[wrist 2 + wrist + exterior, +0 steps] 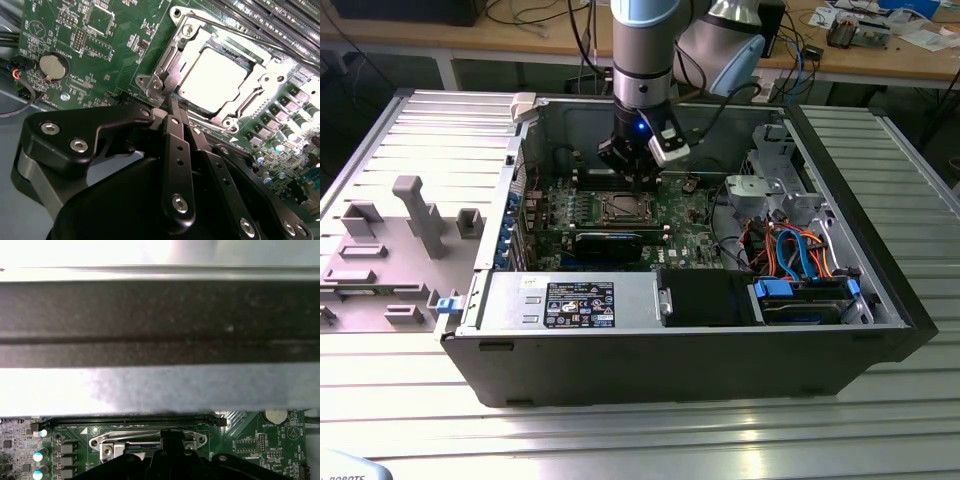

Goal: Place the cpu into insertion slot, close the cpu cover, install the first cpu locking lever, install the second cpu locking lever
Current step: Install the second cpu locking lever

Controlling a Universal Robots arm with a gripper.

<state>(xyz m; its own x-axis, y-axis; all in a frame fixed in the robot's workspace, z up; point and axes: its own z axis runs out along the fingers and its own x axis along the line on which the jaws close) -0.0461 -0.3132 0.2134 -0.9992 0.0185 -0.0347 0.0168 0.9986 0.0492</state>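
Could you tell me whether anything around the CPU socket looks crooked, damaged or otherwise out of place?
Nothing stands out. In the second wrist view the cpu lies flat and square in the insertion slot, with the cpu cover framing it evenly. The claw sits at the cover's edge, fingers together.

Silver-grey arm (642,50) with pale blue joint caps, a blue light at the wrist; black gripper (175,107) links studded with silver screws

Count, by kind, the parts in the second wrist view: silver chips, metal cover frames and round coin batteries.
cpu: 1
cpu cover: 1
coin battery: 1
Total: 3
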